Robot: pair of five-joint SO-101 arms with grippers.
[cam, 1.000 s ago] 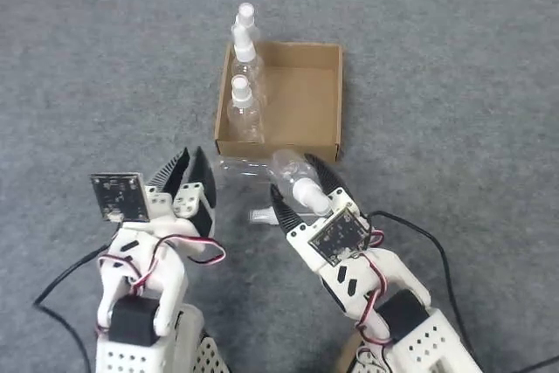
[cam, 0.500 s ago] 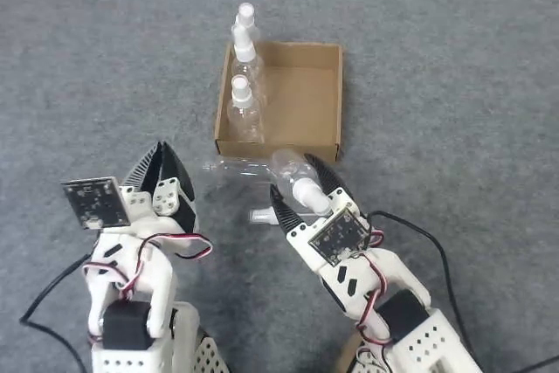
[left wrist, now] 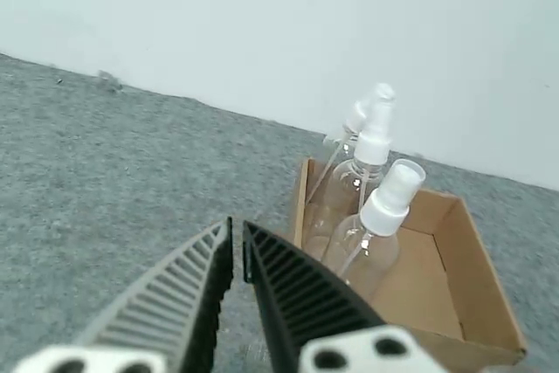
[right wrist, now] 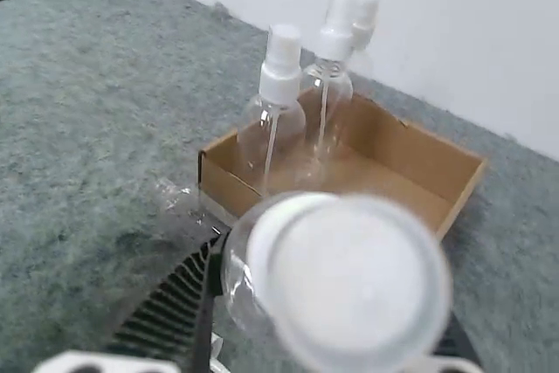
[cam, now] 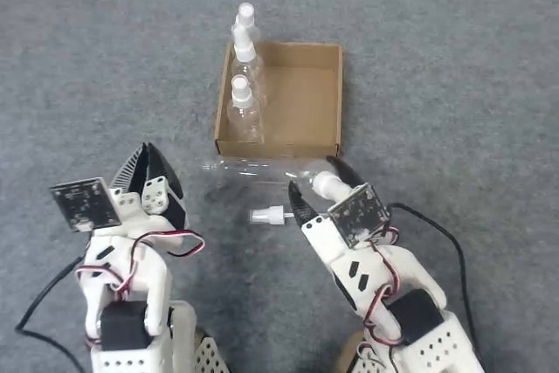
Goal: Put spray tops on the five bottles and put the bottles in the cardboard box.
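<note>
step: boxing capped bottle (right wrist: 349, 277) | right gripper (cam: 314, 177) pinches it just in front of box (cam: 301, 58) | left gripper (left wrist: 238, 231) fingers pressed together, empty | next: lift it over box wall, stand it inside; bare bottle (cam: 249, 169) and loose top (cam: 269, 214) lie in front of box

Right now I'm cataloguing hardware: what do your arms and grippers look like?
Both arms are white with black motor blocks. The left gripper has ribbed triangular fingers, one grey, one black; the right gripper has pointed black ones. Each carries a dark circuit board, looped red wires and a black cable.
</note>
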